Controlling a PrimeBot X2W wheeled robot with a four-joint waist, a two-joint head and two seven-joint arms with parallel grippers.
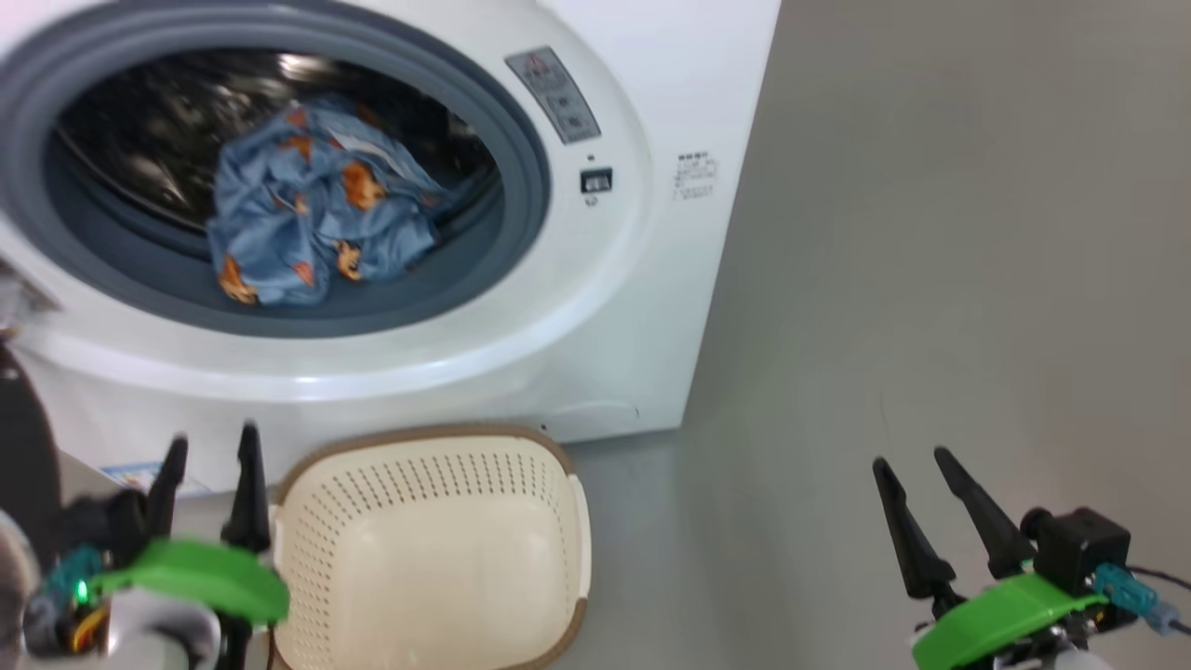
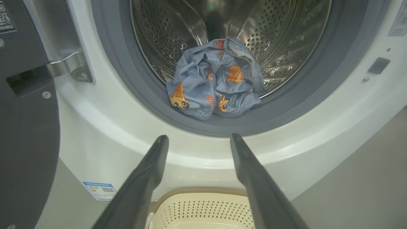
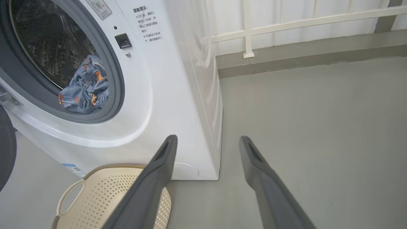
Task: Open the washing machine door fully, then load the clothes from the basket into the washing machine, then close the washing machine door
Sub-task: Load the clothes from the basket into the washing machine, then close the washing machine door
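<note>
While the basket [image 1: 419,530] stands on the floor [image 1: 930,279] before the washing machine [image 1: 651,279] with no cloth showing in it, the clothes [image 1: 316,214] lie as one crumpled blue bundle at the front of the steel drum [image 2: 286,31], their lower edge resting on the grey gasket [image 2: 120,79]. My left jaws and my right jaws are both spread wide and hold nothing. The left fingers [image 2: 143,178] hover above the basket, aimed at the opening; the right fingers [image 3: 152,178] point past the machine's corner.

The washing machine door [image 2: 25,143] stands wide open at my left on its metal hinge [image 2: 68,65], upright, with its dark inner side showing in the left wrist view. Being round, it has no long axis to speak of, and its free edge runs out of view. I judge it rigid and fairly heavy, with a glossy rim that may slip under a pinch. A flat push on its outer side, far from the hinge, looks the better hold.

The fabric looks soft and light and lies wider than tall across the opening. It may need a nudge deeper so the door does not trap it.
</note>
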